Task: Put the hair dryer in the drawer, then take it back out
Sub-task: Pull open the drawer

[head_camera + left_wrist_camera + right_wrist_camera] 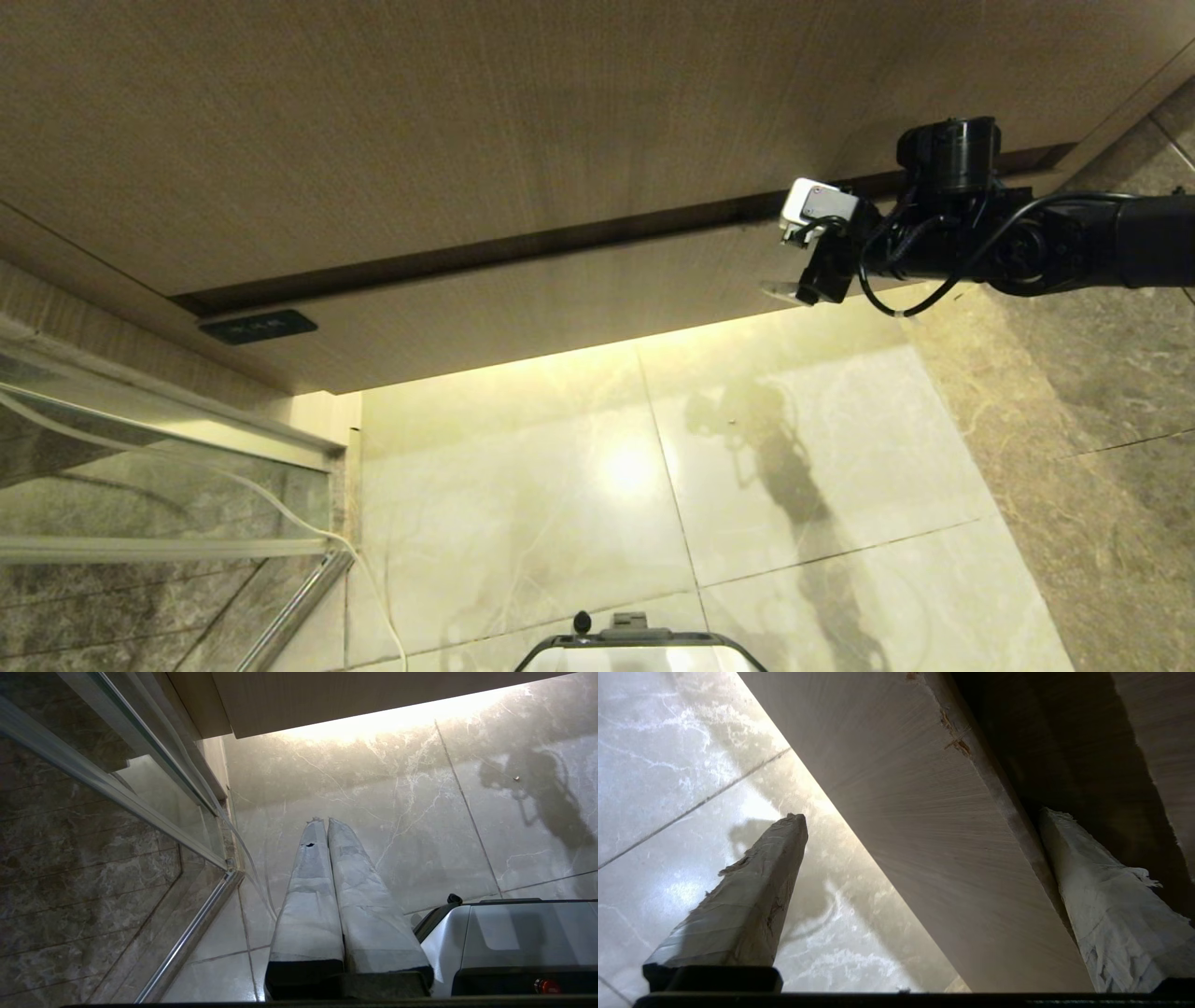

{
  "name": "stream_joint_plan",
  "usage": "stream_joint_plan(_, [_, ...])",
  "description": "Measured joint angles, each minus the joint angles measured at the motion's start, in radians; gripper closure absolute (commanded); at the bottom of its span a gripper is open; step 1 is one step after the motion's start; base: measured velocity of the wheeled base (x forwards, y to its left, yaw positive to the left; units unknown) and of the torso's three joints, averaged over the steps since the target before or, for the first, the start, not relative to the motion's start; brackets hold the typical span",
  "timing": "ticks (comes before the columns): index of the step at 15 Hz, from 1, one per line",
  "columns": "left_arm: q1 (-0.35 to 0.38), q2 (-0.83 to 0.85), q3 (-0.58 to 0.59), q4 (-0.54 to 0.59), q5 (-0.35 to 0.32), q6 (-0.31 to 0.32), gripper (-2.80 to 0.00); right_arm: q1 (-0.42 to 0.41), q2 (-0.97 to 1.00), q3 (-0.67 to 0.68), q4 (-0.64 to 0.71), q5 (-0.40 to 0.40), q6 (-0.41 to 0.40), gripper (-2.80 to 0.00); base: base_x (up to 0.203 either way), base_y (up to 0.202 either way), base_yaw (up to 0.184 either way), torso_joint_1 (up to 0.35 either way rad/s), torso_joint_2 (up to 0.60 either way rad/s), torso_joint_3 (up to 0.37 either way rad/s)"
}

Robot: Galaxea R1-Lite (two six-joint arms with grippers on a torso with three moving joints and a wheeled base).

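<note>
The drawer (560, 299) shows as a wide light wood front with a dark gap along its upper edge. My right gripper (792, 261) is at its right end and stands open astride the front. In the right wrist view the drawer (896, 756) fills the space between the fingers of the right gripper (922, 815). One finger (1101, 896) sits in the dark gap behind the front's top edge and the other (756, 891) hangs over the floor. Nothing is held. The hair dryer is out of view. My left gripper (325, 821) is parked, shut, pointing at the floor.
A taller wood panel (467, 121) sits above the gap. A black plate (258, 327) is on the drawer front's left end. A glass door with a metal frame (168, 439) and a whitish hose (280, 504) stand left. Marble floor (560, 485) lies below, my base (639, 649) nearest.
</note>
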Motion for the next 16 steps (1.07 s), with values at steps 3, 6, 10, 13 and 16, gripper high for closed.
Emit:
stream_joint_plan(3, [0.000,0.000,0.000,0.000,0.000,0.000,0.00,0.001,-0.009,0.002,0.009,-0.014,0.008,-2.80,0.000,0.000,0.000,0.000,0.00,0.000])
stream_joint_plan(6, [0.000,0.000,0.000,0.000,0.000,0.000,0.00,0.002,-0.027,0.027,0.021,-0.019,0.018,-2.80,0.000,0.000,0.000,0.000,0.00,0.000])
stream_joint_plan(10, [0.000,0.000,0.000,0.000,0.000,0.000,0.00,0.001,-0.071,0.112,0.047,-0.036,0.020,-2.80,0.000,0.000,0.000,0.000,0.00,0.000])
stream_joint_plan(13, [0.001,0.000,0.000,0.000,0.000,0.000,0.00,0.003,-0.117,0.164,0.053,-0.055,0.033,-2.80,0.000,0.000,0.000,0.000,0.00,0.000])
stream_joint_plan(16, [0.000,0.000,0.000,0.000,0.000,0.000,0.00,0.003,-0.169,0.216,0.094,-0.063,0.040,-2.80,0.000,0.000,0.000,0.000,0.00,0.000])
